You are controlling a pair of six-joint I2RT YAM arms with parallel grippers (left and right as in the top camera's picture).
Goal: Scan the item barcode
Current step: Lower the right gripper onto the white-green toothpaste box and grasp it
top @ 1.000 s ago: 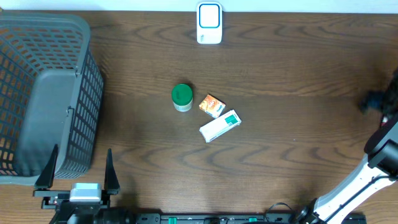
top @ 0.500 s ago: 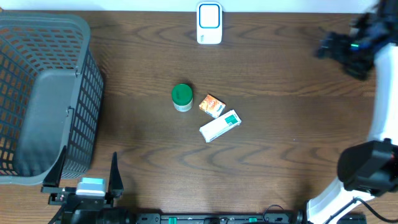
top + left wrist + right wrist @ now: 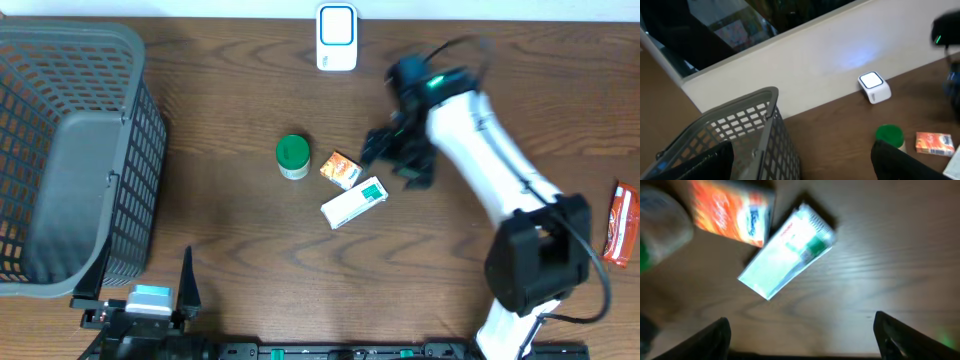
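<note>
My right gripper point(image 3: 805, 339) hangs open over the brown wooden bench point(image 3: 880, 270).
Just ahead lies the flat white-and-green cardboard box point(image 3: 785, 252), with a small orange carton point(image 3: 730, 212) farther ahead-left.

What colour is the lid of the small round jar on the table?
The jar's lid is green; the overhead view shows it best.

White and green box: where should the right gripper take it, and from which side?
Probably come from above and close across the two long edges of the white and green box, near its green-marked end. It lies flat, and the orange packet sits close beside its middle.
</note>
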